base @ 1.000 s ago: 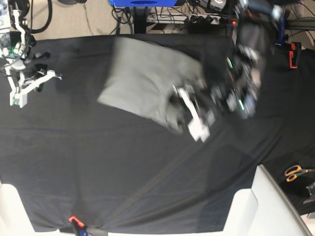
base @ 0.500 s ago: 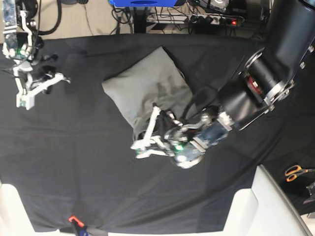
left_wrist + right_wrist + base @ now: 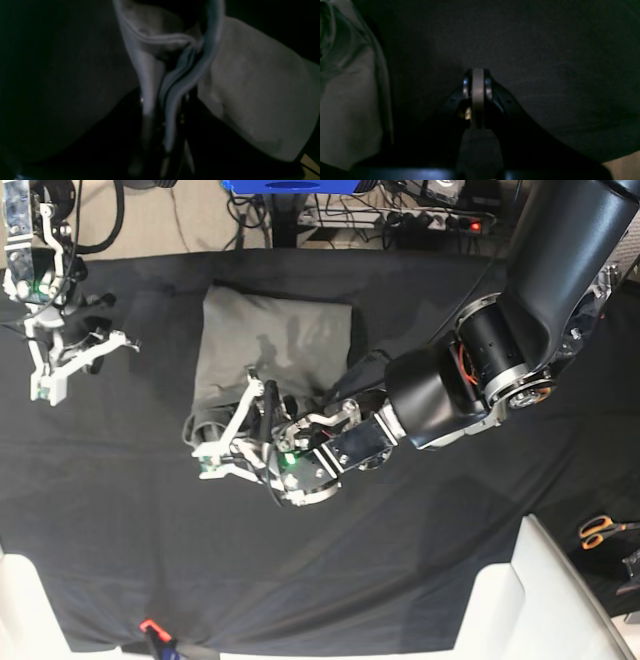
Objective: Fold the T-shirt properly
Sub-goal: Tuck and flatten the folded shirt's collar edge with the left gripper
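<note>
Soft grey cotton T-shirt (image 3: 275, 345): matt, wrinkled knit, stitched hem ridges. Black cloth covering the tabletop (image 3: 420, 560): matt, finely woven, creased. Big black arm casing (image 3: 570, 240): smooth, glossy. White plastic left hand (image 3: 228, 442): smooth, dull sheen.

One grey T-shirt (image 3: 275, 340), lying just beyond the left gripper (image 3: 215, 450). Two robot arms, so two grippers: the left one at the shirt's near edge, the right gripper (image 3: 45, 375) well off to the side of the shirt. One black table cloth (image 3: 330, 560) beneath both. One pair of orange-handled scissors (image 3: 600, 530), well away from the left arm at the picture's edge. One small red clip (image 3: 150, 626) at the cloth's near hem. One blue box (image 3: 290, 185) beyond the far hem.
</note>
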You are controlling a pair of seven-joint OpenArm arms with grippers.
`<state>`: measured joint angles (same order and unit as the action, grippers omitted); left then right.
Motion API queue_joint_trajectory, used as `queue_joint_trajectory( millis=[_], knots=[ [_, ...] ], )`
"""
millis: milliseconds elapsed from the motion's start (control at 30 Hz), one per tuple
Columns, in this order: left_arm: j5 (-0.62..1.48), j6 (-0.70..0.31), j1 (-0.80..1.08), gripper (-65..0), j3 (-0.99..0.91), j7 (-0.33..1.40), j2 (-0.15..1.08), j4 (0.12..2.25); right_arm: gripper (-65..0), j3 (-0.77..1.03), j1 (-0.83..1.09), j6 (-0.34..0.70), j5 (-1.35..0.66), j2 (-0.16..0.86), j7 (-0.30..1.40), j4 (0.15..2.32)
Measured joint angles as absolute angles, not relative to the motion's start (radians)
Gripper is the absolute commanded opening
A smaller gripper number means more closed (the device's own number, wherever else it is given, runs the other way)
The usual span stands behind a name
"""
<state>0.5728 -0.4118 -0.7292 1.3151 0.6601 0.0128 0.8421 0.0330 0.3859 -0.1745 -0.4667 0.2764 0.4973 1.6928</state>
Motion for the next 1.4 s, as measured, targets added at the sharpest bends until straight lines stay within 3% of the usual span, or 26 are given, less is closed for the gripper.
queue_joint_trajectory(
  millis=[133,967,1133,1233,1300,1400],
  knots=[
    [0.501,-0.412,-0.722,-65.0,1.309,0.654,0.011,0.841,-64.8,0.033,0.386,-0.175,-0.467,0.276,0.497,1.693],
    [0.52,-0.411,-0.719,-65.0,1.303,0.714,0.007,0.791,-64.8,0.033,0.386,-0.175,-0.467,0.279,0.497,1.693],
    [0.503,-0.418,-0.712,-28.0,1.208,0.751,0.015,0.789,-64.8,0.033,0.386,-0.175,-0.467,0.279,0.497,1.693],
    [0.5,-0.418,-0.721,-11.7,1.158,0.754,0.04,0.791,-64.8,0.031,0.386,-0.175,-0.467,0.279,0.497,1.693],
    [0.496,-0.418,-0.75,-4.1,1.147,0.757,0.043,0.788,-64.8,0.03,0.386,-0.175,-0.467,0.278,0.498,1.693],
    [0.501,-0.419,-0.823,0.0,1.14,0.753,0.035,0.789,-64.8,0.028,0.389,-0.175,-0.467,0.277,0.498,1.693]
  ],
)
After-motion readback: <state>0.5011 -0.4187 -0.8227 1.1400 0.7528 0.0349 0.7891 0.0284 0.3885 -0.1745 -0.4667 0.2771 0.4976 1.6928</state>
